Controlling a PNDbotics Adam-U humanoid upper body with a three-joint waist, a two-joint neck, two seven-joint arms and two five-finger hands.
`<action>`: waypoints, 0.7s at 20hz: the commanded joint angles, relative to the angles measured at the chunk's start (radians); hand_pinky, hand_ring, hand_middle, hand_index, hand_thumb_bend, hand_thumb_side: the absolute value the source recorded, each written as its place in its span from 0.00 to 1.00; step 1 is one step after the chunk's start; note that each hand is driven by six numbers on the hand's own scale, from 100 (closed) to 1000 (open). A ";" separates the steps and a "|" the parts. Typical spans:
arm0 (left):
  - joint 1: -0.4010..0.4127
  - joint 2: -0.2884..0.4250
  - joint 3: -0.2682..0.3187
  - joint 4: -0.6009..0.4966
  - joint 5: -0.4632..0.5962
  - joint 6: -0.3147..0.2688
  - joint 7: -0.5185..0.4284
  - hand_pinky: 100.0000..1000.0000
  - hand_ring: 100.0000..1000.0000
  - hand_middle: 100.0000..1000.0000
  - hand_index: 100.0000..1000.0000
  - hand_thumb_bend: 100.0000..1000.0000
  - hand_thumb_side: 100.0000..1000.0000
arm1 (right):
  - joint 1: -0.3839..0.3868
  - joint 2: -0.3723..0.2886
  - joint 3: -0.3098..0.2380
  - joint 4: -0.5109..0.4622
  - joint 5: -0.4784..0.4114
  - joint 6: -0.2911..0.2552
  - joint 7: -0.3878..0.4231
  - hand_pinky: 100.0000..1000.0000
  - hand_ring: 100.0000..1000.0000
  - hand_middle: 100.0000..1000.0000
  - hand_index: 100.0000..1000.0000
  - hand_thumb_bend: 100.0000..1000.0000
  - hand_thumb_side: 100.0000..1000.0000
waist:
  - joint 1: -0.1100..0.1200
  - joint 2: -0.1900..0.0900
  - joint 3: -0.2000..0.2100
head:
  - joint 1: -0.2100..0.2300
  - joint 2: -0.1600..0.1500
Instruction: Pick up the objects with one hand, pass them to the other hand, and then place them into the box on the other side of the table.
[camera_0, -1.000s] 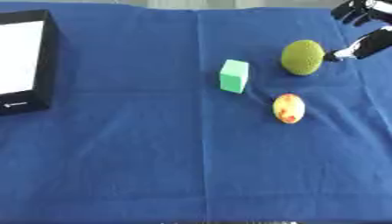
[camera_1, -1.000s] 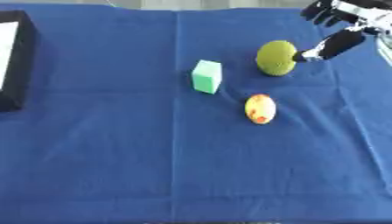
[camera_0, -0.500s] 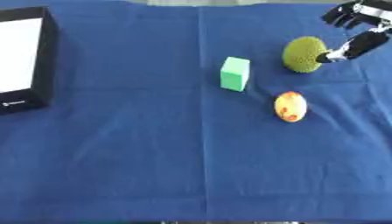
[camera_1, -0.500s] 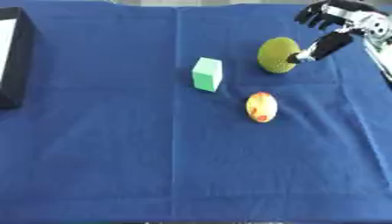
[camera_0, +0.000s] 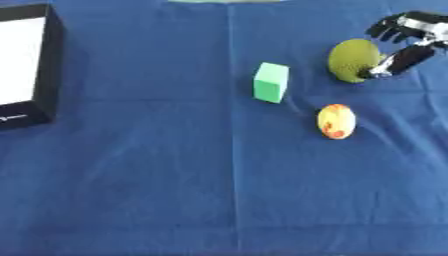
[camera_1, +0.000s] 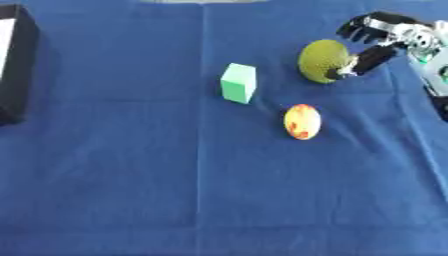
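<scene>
Our right hand was at the olive-green round fruit near the far right of the blue cloth, thumb touching the fruit's right side and the fingers arched above it, spread and not yet closed round it. We judged this an approach to a grasp: the hand came from the right because that fruit lay nearest it, and the box waited at the far left edge, so a handover would be needed. Our left hand showed in neither view. We counted three objects to move: one olive-green fruit, one light green block standing near the middle, and one yellow-red fruit lying just nearer us. One box, black-walled with a white inside.
</scene>
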 joint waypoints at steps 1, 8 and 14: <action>-0.015 0.010 0.000 -0.020 0.000 0.000 -0.005 0.73 0.86 0.84 0.75 0.30 0.74 | -0.023 -0.013 -0.015 0.020 0.027 -0.010 -0.003 0.81 0.82 0.79 0.85 0.57 0.17 | 0.004 -0.013 0.002 | -0.004 -0.015; -0.016 0.008 -0.002 -0.019 0.000 0.002 -0.007 0.73 0.86 0.84 0.75 0.30 0.75 | -0.029 0.007 -0.018 0.039 -0.017 -0.019 -0.041 0.79 0.79 0.71 0.78 0.45 0.03 | 0.005 -0.010 0.004 | -0.004 -0.018; -0.018 0.009 -0.003 -0.019 -0.001 0.005 -0.009 0.73 0.86 0.84 0.75 0.29 0.75 | -0.023 0.010 -0.005 0.040 -0.089 -0.006 -0.058 0.77 0.74 0.51 0.63 0.30 0.00 | 0.003 -0.012 0.005 | -0.004 -0.023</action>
